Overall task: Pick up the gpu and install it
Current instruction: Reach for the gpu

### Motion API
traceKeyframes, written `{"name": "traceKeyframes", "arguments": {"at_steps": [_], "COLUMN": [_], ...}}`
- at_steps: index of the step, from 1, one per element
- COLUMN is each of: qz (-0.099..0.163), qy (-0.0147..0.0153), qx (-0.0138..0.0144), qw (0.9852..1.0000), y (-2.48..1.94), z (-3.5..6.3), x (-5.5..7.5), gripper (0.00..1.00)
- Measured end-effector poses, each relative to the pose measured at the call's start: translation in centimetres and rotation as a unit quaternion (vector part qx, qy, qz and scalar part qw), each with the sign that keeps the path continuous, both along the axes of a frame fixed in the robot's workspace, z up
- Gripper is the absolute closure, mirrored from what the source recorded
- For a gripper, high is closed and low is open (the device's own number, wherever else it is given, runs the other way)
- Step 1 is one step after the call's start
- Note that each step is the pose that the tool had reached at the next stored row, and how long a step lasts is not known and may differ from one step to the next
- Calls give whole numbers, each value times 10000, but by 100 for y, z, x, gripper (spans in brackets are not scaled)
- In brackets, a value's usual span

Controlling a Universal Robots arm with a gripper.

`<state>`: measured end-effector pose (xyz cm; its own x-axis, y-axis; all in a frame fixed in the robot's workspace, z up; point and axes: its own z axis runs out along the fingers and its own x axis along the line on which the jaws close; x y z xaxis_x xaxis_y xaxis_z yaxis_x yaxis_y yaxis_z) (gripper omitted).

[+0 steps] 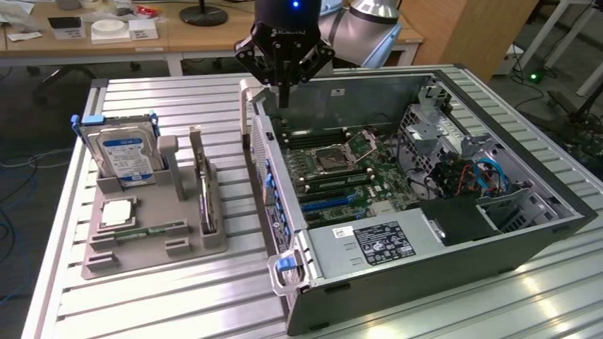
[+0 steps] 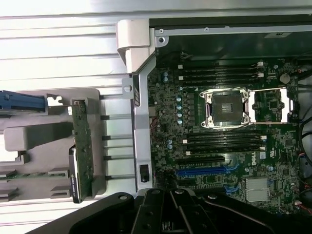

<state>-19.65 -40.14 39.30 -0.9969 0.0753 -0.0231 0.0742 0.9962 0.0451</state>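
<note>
Gpu (image 1: 202, 185) stands on edge in the gray holder (image 1: 155, 248), gripper (image 1: 281, 99) hovering over the open computer case (image 1: 452, 272), jaws together, empty.

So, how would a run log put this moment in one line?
gripper: above computer case edge, apart from gpu | gpu: standing on edge in grey holder | install: not yet done

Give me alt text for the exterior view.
A black end effector hangs above the far corner of an open grey computer case with green motherboard exposed. At the exterior view's left, the thin green gpu card stands on edge in a grey holder.
</note>
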Motion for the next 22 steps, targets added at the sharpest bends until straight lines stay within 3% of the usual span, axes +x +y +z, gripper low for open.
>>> {"name": "traceKeyframes", "arguments": {"at_steps": [14,22], "qz": [0,0], "qy": [1,1], "qx": [0,0], "qw": [10000,10000], "y": [-7,-8], "z": [-1,-1], "x": [-79,-195], "gripper": [89,89]}}
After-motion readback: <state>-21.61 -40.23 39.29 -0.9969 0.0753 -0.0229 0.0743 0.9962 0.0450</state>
